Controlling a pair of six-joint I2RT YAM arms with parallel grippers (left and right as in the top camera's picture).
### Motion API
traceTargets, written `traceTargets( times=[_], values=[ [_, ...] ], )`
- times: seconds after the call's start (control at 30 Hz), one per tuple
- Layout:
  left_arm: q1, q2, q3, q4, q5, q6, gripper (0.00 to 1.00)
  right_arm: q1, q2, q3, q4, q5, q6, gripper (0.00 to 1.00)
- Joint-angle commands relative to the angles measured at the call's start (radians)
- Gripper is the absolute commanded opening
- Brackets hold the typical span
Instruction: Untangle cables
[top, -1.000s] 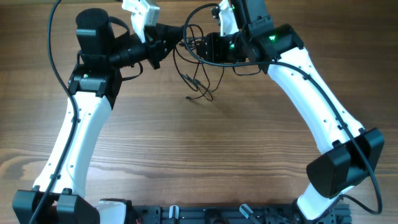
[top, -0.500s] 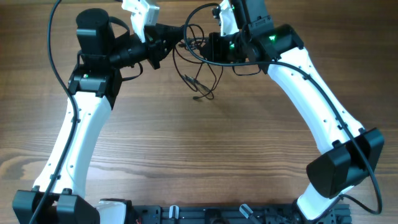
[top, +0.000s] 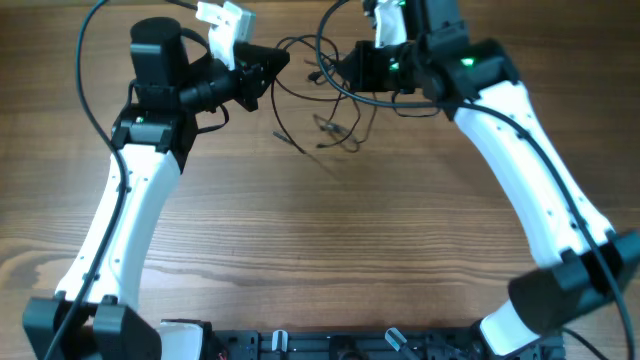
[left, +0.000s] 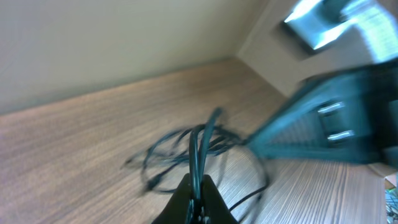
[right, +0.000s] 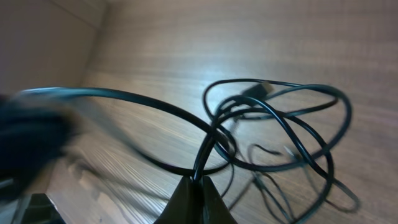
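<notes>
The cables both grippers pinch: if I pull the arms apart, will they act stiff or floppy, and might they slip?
Probably floppy: the cables sag in loose loops between the left gripper and right gripper. Likely very light, being so thin. They may slip, since each shut pinch grips only thin strands.

A wooden table (top: 320, 250) fills the overhead view. Its brown surface has streaky grain running left to right, with a curved patch of grain near the lower left edge. In the left wrist view the same wood meets a plain pale wall (left: 93, 37) behind it. The right wrist view also shows a pale wall, blurred, at the upper left.
</notes>
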Motion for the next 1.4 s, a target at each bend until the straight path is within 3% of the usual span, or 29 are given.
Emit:
traceTargets(
  times=[0.0,0.63,1.37],
  values=[
    [0.003,0.075,0.005,-0.01,-0.017,0.02,0.04,-0.013,-0.093,0.0,0.023,-0.023,-0.024,0.05],
    [0.042,0.304,0.005,-0.018,-0.167,0.02,0.04,-0.149,-0.161,0.029,0.094,-0.061,0.0,0.05],
    [0.269,0.316,0.005,-0.05,-0.206,0.016,0.04,-0.451,-0.289,0.029,0.063,-0.061,0.014,0.05]
  ],
)
